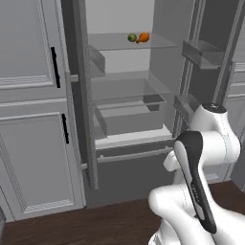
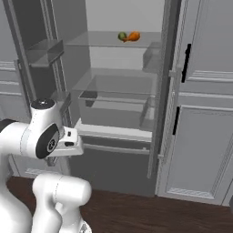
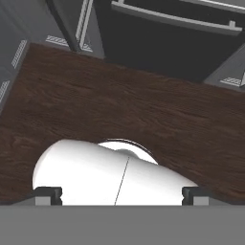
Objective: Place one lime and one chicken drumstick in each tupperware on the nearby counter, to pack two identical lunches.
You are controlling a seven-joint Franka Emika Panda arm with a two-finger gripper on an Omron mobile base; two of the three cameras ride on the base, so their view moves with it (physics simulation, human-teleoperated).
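A green lime [image 1: 131, 37] [image 2: 121, 36] and an orange chicken drumstick [image 1: 142, 37] [image 2: 133, 36] lie side by side, touching, on the top glass shelf of an open fridge. In the hand view my gripper [image 3: 120, 195] points down at the dark wooden floor [image 3: 119, 105]. Its two fingertips [image 3: 48, 194] stand far apart with nothing between them, so it is open. The hand hangs low in front of the fridge's bottom drawer, far below the shelf. The tupperware and the counter are out of view.
Both fridge doors stand open, with door bins [image 1: 203, 52] [image 2: 43, 50] at the sides. Under the glass shelf [image 1: 129, 45] sit clear drawers [image 1: 131, 117]. Tall grey cabinet doors with black handles [image 1: 55, 67] [image 2: 186, 63] flank the fridge.
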